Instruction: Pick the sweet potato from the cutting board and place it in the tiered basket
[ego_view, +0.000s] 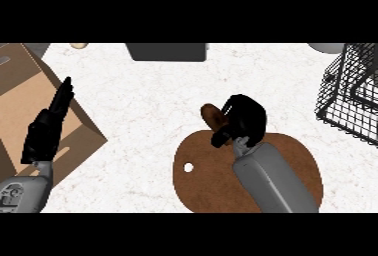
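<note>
A brown sweet potato (212, 115) shows at the far edge of the round brown cutting board (207, 175), partly hidden by my right hand (242, 120), whose fingers curl round it. Whether the potato rests on the board or is lifted I cannot tell. The black wire tiered basket (347, 95) stands at the right edge of the view, well to the right of that hand. My left hand (48, 127) rests open at the left, fingers straight and pointing away, over a cardboard box.
A tan cardboard box (22, 90) lies at the left. A dark grey block (166, 51) sits at the far edge of the white speckled counter (148, 105). A small pale object (79, 45) lies at the far left.
</note>
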